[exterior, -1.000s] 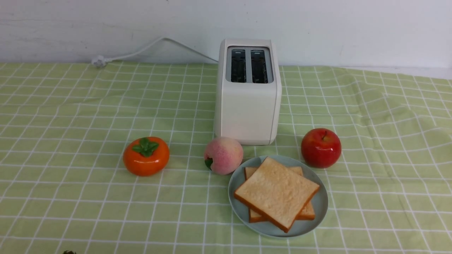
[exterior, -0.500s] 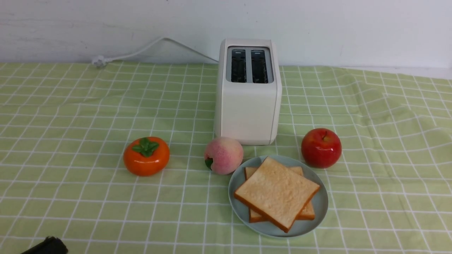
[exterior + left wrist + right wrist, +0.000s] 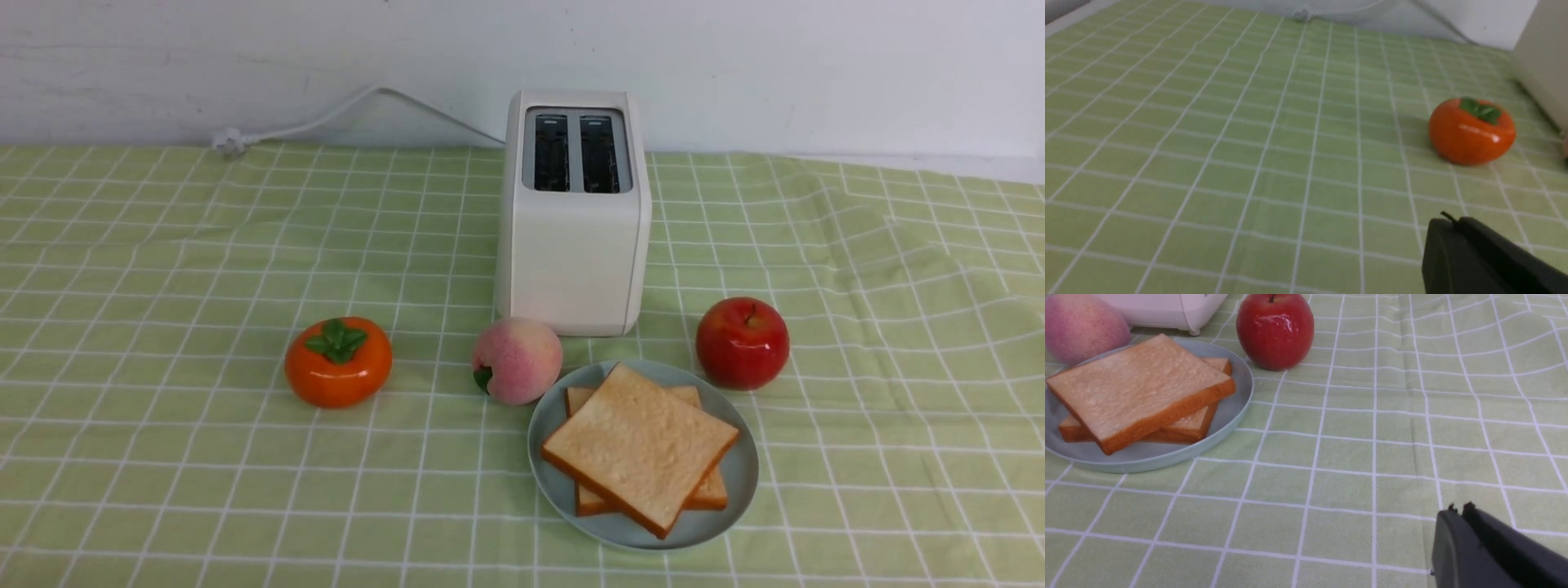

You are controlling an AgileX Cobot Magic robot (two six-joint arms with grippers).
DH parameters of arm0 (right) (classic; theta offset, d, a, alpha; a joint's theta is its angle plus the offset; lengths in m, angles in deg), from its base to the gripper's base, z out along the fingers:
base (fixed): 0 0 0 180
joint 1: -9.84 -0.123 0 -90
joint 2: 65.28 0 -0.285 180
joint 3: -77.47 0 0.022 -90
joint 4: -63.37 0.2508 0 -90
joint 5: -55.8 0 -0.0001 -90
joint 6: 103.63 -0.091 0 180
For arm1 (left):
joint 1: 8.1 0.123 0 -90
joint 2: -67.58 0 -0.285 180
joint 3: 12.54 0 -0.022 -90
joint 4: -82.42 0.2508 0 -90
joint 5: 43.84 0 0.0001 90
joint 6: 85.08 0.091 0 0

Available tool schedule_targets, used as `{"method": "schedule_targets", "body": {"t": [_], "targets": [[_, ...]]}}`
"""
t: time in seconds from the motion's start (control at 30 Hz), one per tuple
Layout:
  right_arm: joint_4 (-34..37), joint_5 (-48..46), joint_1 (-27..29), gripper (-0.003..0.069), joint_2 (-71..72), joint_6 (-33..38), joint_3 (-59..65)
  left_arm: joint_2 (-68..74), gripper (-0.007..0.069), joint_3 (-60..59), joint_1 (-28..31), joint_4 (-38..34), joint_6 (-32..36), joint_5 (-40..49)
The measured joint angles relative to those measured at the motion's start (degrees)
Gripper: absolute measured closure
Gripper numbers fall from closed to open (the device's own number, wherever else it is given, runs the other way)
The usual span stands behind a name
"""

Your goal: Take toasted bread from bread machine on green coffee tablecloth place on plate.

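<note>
Both toast slices point(image 3: 641, 447) lie stacked on the plate point(image 3: 739, 474), toaster point(image 3: 574, 237) slots empty. Left hand point(image 3: 1478, 261) and right hand point(image 3: 1486, 551) each show only one dark finger edge; both grippers are shut. Plate sits well ahead of the right hand, persimmon point(image 3: 1472, 130) ahead of the left.

You've got an orange persimmon point(image 3: 338, 361) off to the left, a pink peach point(image 3: 517, 360) mid-surface, and a shiny red apple point(image 3: 742, 342) right.
</note>
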Motion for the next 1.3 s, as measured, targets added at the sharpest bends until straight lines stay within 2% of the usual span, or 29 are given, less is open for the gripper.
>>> {"method": "schedule_targets", "body": {"t": [0.13, 1.3], "targets": [[-0.12, 0.00, 0.00, 0.0637, 0.00, 0.00, 0.00, 0.00, 0.0637, -0.19, 0.12, -0.53, 0.21, 5.11], [-0.12, 0.00, 0.00, 0.0608, 0.00, 0.00, 0.00, 0.00, 0.0637, -0.19, 0.12, -0.70, 0.44, 4.33]]}}
